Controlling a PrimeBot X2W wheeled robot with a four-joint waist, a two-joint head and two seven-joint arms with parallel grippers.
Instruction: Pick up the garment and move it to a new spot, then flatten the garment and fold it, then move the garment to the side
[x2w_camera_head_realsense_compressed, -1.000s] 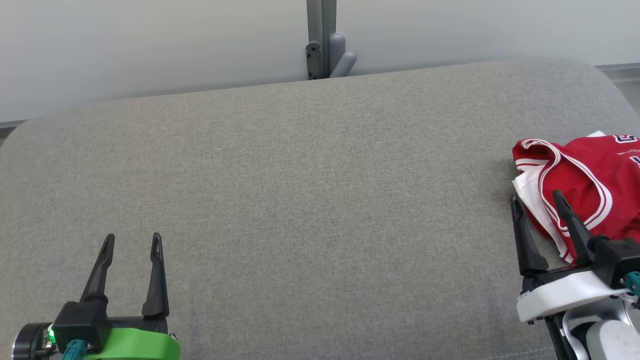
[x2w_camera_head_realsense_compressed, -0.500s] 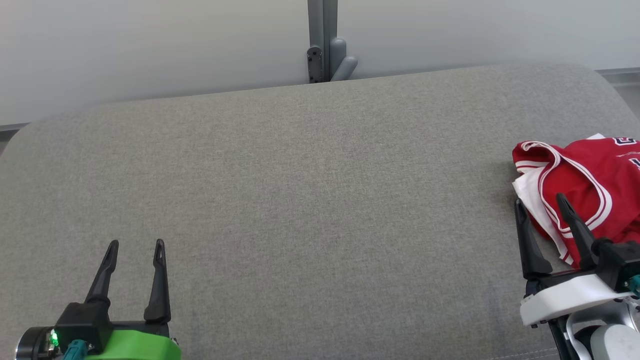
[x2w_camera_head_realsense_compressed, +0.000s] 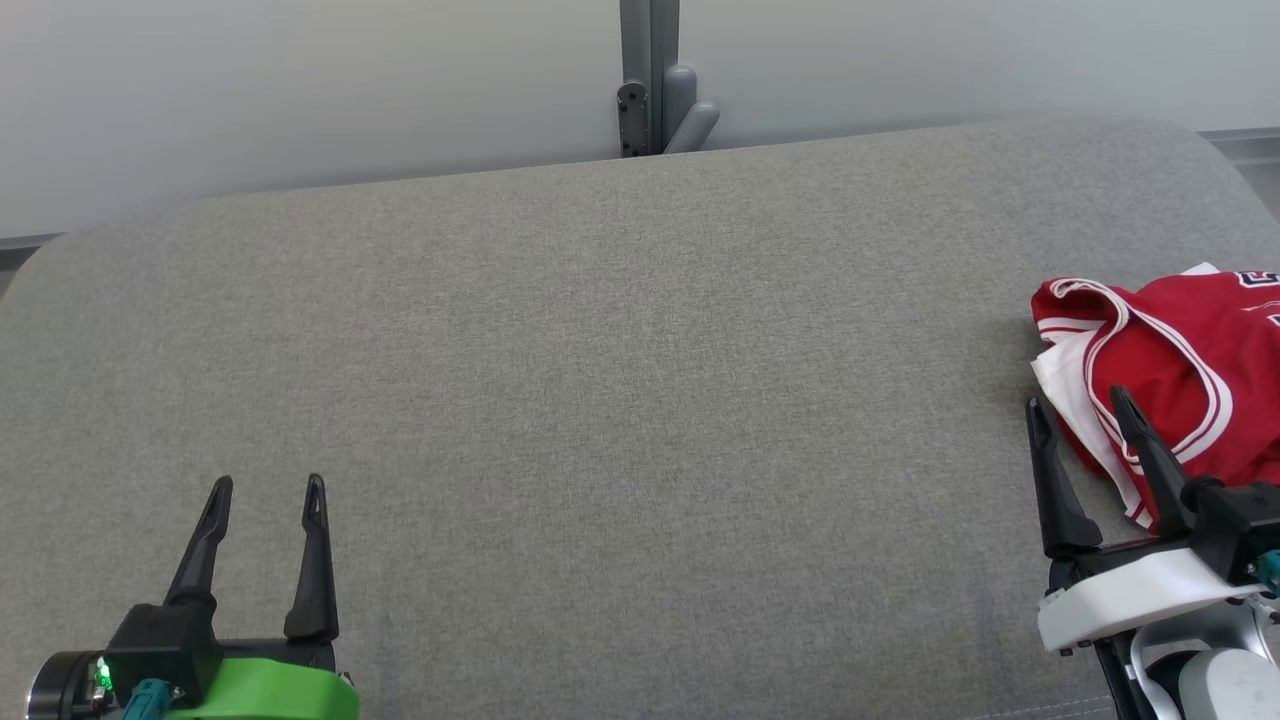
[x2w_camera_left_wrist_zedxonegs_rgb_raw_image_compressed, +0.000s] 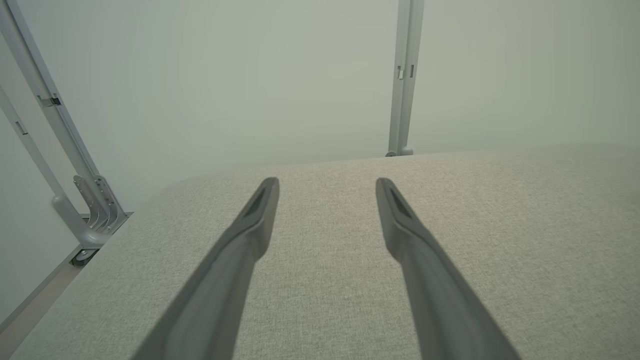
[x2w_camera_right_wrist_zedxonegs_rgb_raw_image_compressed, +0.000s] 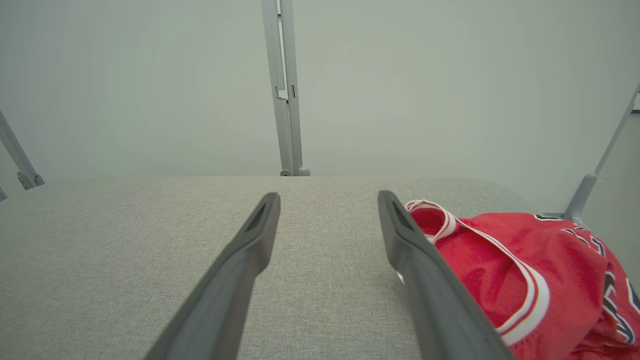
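Right claw stands at the lower right of the head view with its two dark fingers spread wide and nothing between them. One finger lies over the near edge of the red shirt and the other over bare grey cloth. Left claw sits at the lower left, equally spread and empty, well apart from the shirt.

The shirt lies crumpled at the right edge of the frame on the grey padded table, partly cut off by the picture's border. In the right wrist view it bunches just right of the claw's right-hand finger.

It looks like a thin, light sports shirt with white-trimmed openings. It should be limp and a little slick, likely to sag and slide rather than keep any shape. The trimmed armhole or neck band nearest the claw looks like the firmest place to pinch, taking a thick fold rather than a single layer.

Against the earlier frames almost nothing differs. The whole scene has drifted slightly, which points to the camera. Both claws remain spread, and the shirt lies where it was.
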